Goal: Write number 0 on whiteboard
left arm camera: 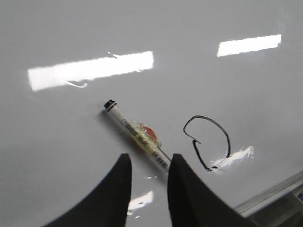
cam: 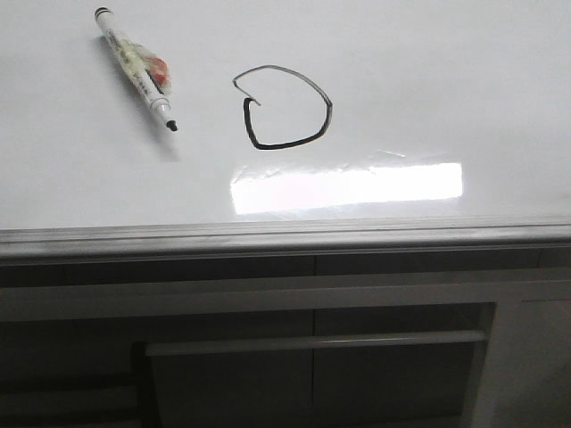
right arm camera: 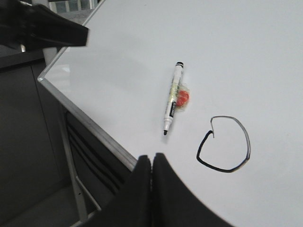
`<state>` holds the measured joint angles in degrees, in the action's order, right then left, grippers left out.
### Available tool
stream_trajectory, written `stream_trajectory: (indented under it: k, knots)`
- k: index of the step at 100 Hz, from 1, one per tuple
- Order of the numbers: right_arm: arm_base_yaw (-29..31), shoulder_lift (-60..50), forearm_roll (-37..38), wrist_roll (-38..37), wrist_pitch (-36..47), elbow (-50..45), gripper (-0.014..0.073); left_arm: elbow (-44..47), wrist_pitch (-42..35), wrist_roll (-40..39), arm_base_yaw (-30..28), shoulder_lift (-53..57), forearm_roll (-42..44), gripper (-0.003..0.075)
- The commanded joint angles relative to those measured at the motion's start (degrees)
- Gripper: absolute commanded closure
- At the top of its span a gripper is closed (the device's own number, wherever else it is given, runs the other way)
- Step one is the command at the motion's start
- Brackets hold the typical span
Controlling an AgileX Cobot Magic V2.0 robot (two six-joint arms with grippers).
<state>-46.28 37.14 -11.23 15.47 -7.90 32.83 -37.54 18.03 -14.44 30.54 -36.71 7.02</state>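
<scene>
The number 0 (cam: 285, 107) is a lopsided black loop drawn on the whiteboard (cam: 428, 80), with thick lower strokes, a thin grey top and a small hook. It also shows in the left wrist view (left arm camera: 210, 142) and the right wrist view (right arm camera: 225, 144). An uncapped marker pen (cam: 136, 67) lies flat on the board to the left of the loop. My left gripper (left arm camera: 148, 163) is open and empty, hovering just short of the pen (left arm camera: 137, 135). My right gripper (right arm camera: 151, 163) is shut and empty, above the board's edge, apart from the pen (right arm camera: 173, 97).
The board's grey metal edge strip (cam: 285, 236) runs along the front. Below it stands a dark grey panelled cabinet (cam: 312, 357). A bright rectangular light glare (cam: 348, 187) lies on the board below the loop. Part of the other arm (right arm camera: 42, 28) shows dark in the right wrist view.
</scene>
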Motion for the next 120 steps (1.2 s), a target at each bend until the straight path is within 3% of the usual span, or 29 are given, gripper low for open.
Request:
stream_trajectory:
  k: [1,7,16,23,45,120]
  knots:
    - [0.23,-1.27,0.78,-0.01,12.03,-3.49,0.0639,-1.47,4.95,0.00,-0.06,6.46,5.25,0.0666]
    - [0.23,-1.97,0.08,-0.01,20.37,-8.09,0.0639,-1.40,9.61,0.00,-0.06,10.22,7.21,0.0739]
    - [0.23,-2.24,-3.31,-0.01,30.87,-13.25,0.0639,-0.91,13.50,0.12,-0.06,14.59,8.39,0.0740]
    - [0.23,-2.24,-6.51,-0.01,34.12,-15.40,0.0641,-0.06,14.91,0.12,-0.06,17.07,8.13,0.0740]
    - [0.01,-2.24,-7.08,-0.01,34.07,-16.15,0.0641,2.19,18.40,0.12,-0.06,19.51,7.90,0.0740]
    - [0.01,-2.24,-7.08,-0.01,34.19,-16.15,0.0641,5.54,18.14,0.12,-0.41,19.93,7.65,0.0740]
